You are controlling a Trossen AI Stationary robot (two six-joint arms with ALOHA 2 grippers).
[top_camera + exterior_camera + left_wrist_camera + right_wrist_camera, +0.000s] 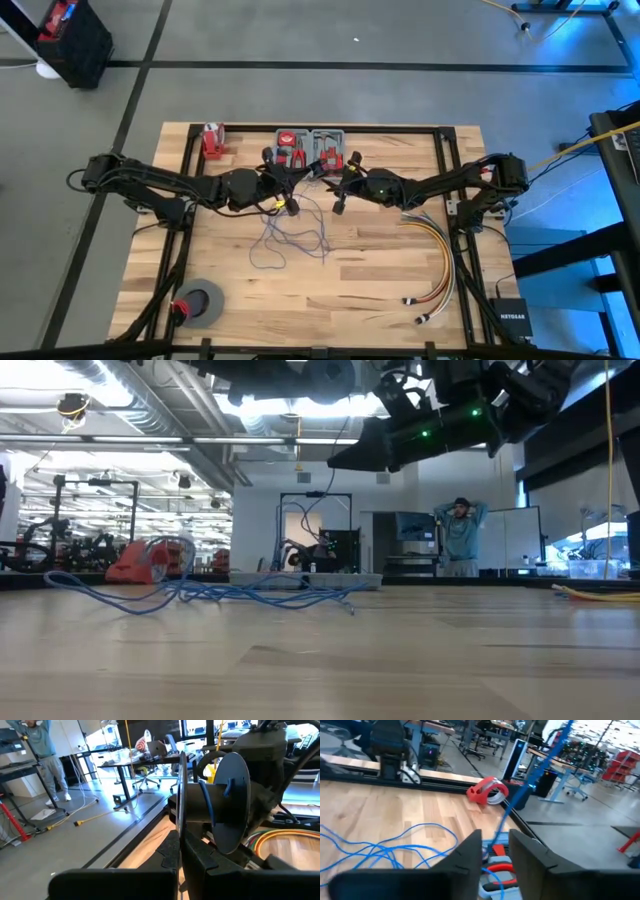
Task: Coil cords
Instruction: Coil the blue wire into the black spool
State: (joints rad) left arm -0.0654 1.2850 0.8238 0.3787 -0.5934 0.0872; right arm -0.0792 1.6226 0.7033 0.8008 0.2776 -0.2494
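Currently, step: winding, judged from both arms raised together at the upper centre of the high view.
Left gripper [283,187]: fingers closed on a thin grey spool [220,802].
Right gripper [340,190]: fingers nearly together, a taut blue strand running between them.
Cords [290,235]: mostly a loose tangle on the table [360,290], centre of the high view.
Doing it well: probably keep the strand taut and feed it squarely onto the spool, so the slack lifts without snagging.
Containers: grey tray [312,140] at top centre holds red-handled tools.
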